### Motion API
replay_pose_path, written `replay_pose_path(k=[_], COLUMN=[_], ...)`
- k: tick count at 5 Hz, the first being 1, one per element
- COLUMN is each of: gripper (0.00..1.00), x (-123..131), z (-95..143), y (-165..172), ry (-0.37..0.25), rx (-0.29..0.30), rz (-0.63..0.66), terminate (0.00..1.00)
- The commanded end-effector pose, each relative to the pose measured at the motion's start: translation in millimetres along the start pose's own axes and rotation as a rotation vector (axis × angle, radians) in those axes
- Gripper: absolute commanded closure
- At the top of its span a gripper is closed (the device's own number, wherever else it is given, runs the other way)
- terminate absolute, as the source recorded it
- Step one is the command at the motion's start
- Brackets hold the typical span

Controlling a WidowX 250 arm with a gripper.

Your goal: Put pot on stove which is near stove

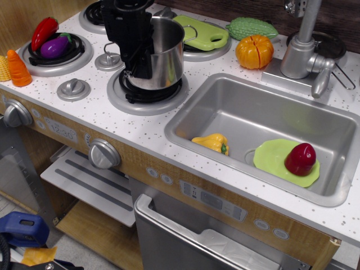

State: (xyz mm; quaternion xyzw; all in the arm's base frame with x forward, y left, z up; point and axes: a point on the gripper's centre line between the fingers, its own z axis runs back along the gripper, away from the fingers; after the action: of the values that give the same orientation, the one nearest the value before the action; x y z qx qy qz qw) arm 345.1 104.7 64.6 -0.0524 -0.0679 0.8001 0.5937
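Observation:
The shiny steel pot (160, 53) stands upright over the front right stove burner (147, 93), the silver disc with a black coil beside the sink. Its base is at the coil; I cannot tell whether it rests on it or hangs just above. My black gripper (139, 61) comes down from the top and is shut on the pot's left wall and rim. One loop handle (110, 46) sticks out to the left of the gripper. The gripper hides part of the back left burner (93, 17).
A green board (199, 31) lies on the back right burner. An eggplant (55, 46) and a red pepper (44, 31) sit on the left burner, with a carrot (18, 67) beside it. Domed knobs (73, 89) stand nearby. The sink (242, 107) holds a yellow pepper (212, 143) and a green plate (275, 160). A pumpkin (254, 52) and the faucet (301, 45) stand behind the sink.

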Motion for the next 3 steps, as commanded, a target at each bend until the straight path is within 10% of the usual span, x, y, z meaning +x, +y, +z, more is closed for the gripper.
replay_pose_path(k=[1,2,3], gripper=[1.00,0.00,0.00], x=[12.9,15.9,15.9], z=[5.1,-0.6,-0.6], y=[-11.7,-10.7,-10.7], ry=[0.010,0.056,0.056], rx=[-0.049,-0.048,-0.048], rz=[-0.015,-0.014,-0.014], terminate=[0.00,0.00,0.00])
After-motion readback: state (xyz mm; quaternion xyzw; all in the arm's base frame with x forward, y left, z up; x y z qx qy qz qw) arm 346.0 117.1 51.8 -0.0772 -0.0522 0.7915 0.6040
